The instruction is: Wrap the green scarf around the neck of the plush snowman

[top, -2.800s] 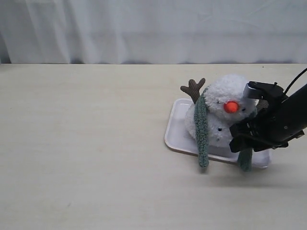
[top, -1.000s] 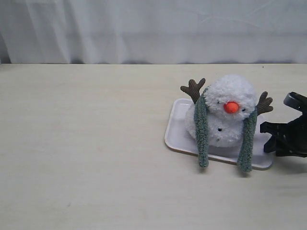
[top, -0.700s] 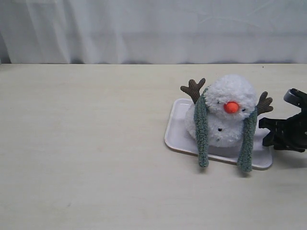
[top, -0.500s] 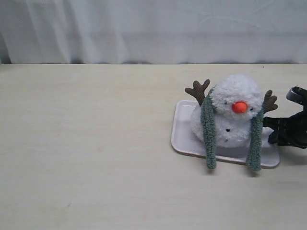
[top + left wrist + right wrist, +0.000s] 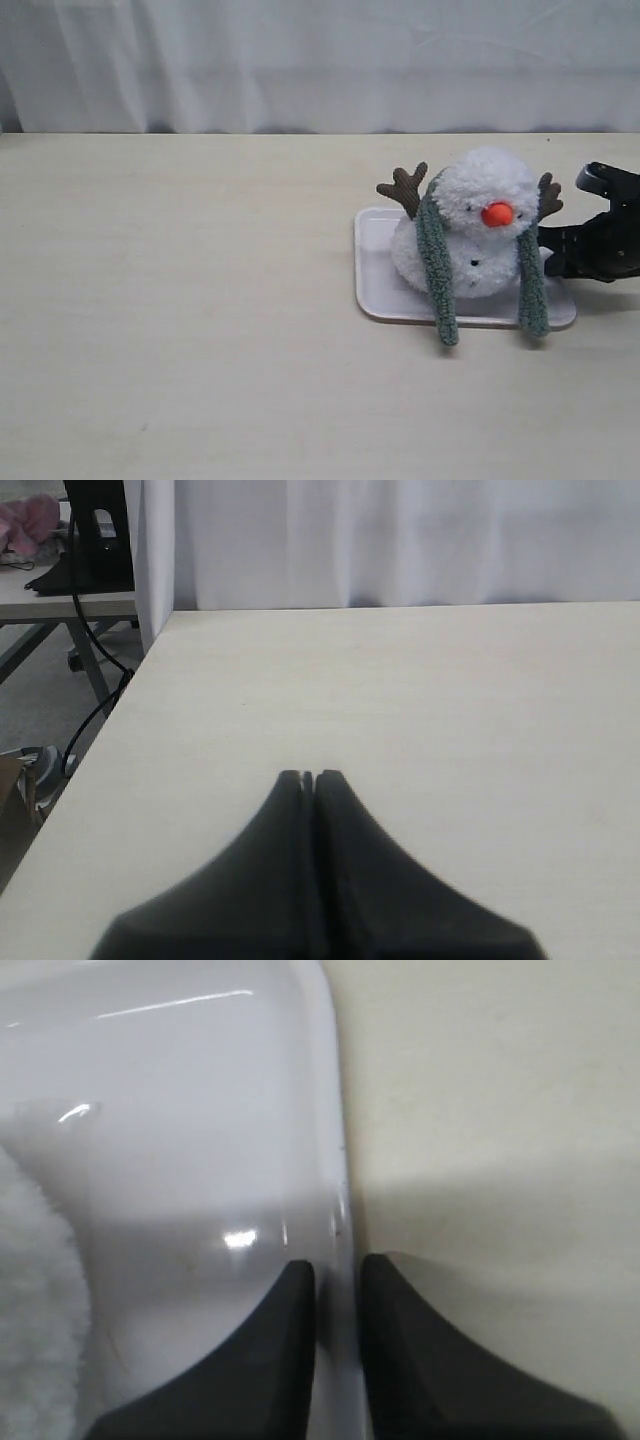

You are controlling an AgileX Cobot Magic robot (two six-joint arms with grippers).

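The green scarf's (image 5: 436, 270) stretch behind the neck is hidden by the plush snowman (image 5: 480, 230), and the right gripper (image 5: 552, 262) is cut off at the 3 o'clock edge. The snowman sits upright on a white tray (image 5: 375, 290) toward 3 o'clock on the table (image 5: 200, 300), its nose pointing to 6 o'clock. Both scarf ends run 12-to-6 over the tray's front rim. The right gripper's narrow fingers pinch the tray's 3 o'clock rim. The left gripper (image 5: 309, 776), fingers pressed together, hangs over the table.
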